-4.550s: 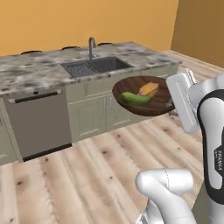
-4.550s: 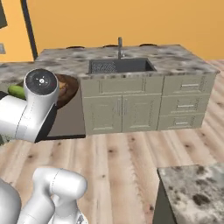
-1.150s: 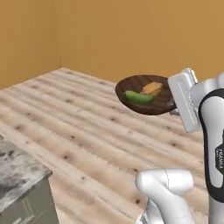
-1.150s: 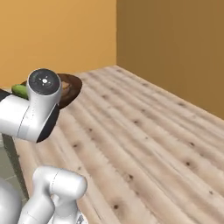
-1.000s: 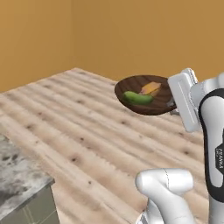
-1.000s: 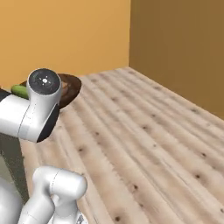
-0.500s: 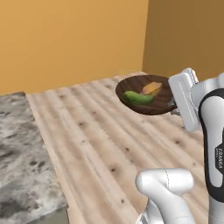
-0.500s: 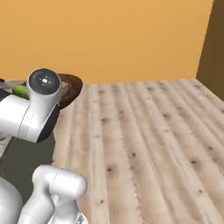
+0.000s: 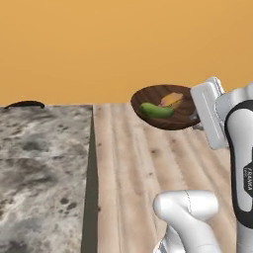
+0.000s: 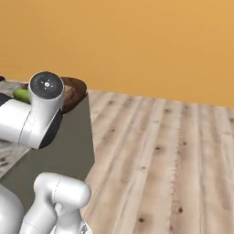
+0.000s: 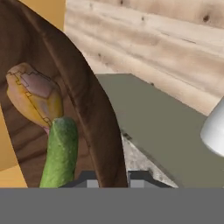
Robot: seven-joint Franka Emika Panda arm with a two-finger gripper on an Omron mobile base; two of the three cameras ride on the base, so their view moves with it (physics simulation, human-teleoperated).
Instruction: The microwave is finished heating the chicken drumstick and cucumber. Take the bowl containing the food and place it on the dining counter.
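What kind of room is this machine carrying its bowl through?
Probably a home kitchen or dining area, computer-rendered. A grey-brown speckled marble counter over plain grey cabinet panels, pale wooden plank flooring, and orange walls suggest it, as does the dark brown wooden bowl holding food.

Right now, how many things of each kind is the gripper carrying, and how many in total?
Bowl: 1
Cucumber: 1
Chicken drumstick: 1
Total: 3, all held by the gripper, shut on the bowl's rim.
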